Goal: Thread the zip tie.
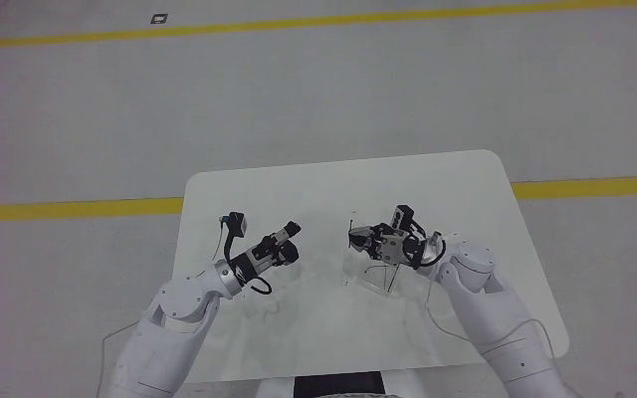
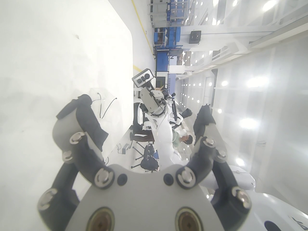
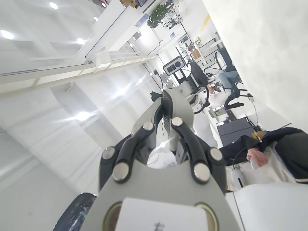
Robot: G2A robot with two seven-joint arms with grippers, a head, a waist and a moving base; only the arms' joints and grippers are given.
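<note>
Zip tie (image 3: 165, 115): thin black strip, looks pinched between the pressed-together fingers of the right gripper (image 1: 355, 236), up off the table. Light, springy, slick plastic, so I'd expect the free end to whip. Best to grip the zip tie close behind the tip so it steers into the head slot. Left gripper (image 2: 143, 105) spread wide, empty, facing it. Under the right one: clear tray (image 1: 360, 279) with spare ties (image 2: 107, 106). White table (image 1: 299, 189) beyond.

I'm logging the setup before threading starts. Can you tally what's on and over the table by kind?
Claws: 2, left claw and right claw
Zip ties: 3 visible
Clear container: 1
Table: 1
Total: 7
</note>
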